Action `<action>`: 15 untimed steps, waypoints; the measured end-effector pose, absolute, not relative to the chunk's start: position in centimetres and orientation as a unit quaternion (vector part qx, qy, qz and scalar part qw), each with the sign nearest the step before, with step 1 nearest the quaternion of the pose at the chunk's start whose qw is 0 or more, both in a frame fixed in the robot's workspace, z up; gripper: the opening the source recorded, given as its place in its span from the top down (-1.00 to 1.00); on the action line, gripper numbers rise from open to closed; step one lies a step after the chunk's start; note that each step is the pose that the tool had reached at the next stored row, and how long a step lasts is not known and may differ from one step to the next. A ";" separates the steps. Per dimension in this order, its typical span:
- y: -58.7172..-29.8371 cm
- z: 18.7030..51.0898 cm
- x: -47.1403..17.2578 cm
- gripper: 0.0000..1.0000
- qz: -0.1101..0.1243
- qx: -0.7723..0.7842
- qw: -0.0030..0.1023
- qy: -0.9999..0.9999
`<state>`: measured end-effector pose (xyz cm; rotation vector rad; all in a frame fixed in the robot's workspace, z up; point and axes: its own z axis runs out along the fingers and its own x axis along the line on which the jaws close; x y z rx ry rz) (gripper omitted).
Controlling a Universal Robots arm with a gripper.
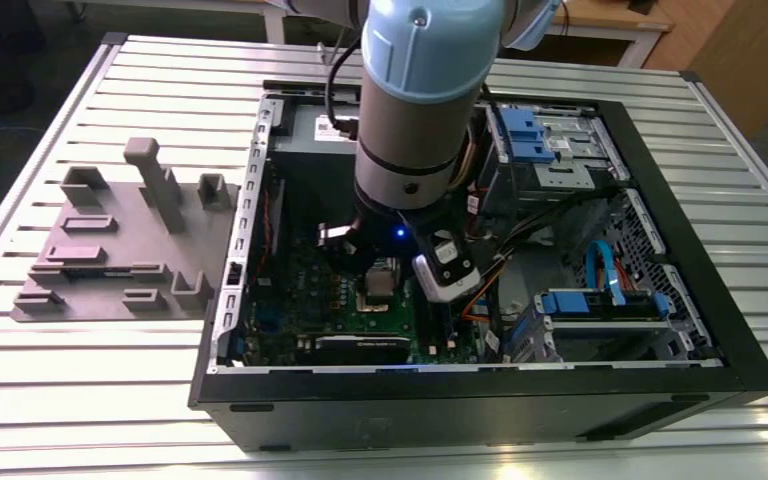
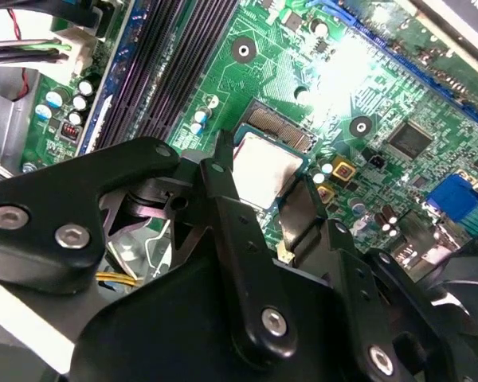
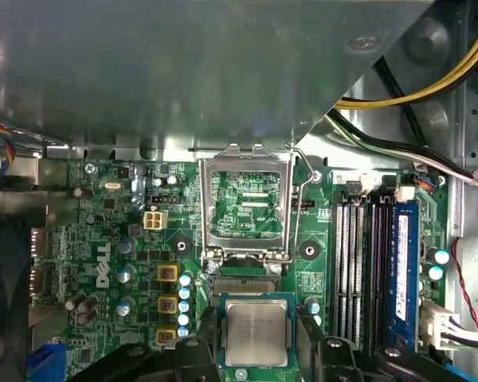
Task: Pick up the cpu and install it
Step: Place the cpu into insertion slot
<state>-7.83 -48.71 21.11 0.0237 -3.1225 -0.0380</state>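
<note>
in the open black computer case [image 1: 491,400], the black gripper [image 3: 257,341] holds, with narrow jaws, the small square silvery cpu [image 2: 264,169] over the green motherboard [image 3: 111,227], beside the open metal socket frame [image 3: 205,207].

exterior view | UR arm [image 1: 418,100] points down into open PC case [image 1: 491,385] | gripper [image 1: 381,288] low over green mobo [image 1: 297,290] | case lies on slatted metal table [image 1: 64,400] | grey fixture block [image 1: 117,250] on table, just beside case, exterior view's left | blue drive brackets [image 1: 524,135] inside case, exterior view's right
</note>
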 end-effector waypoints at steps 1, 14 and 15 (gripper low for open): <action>-48.7 21.0 -7.9 0.06 -0.012 0.008 0.009 -1.000; -48.9 19.7 -8.2 0.06 -0.012 0.008 0.011 -1.000; -48.9 19.7 -8.2 0.06 -0.012 0.008 0.011 -1.000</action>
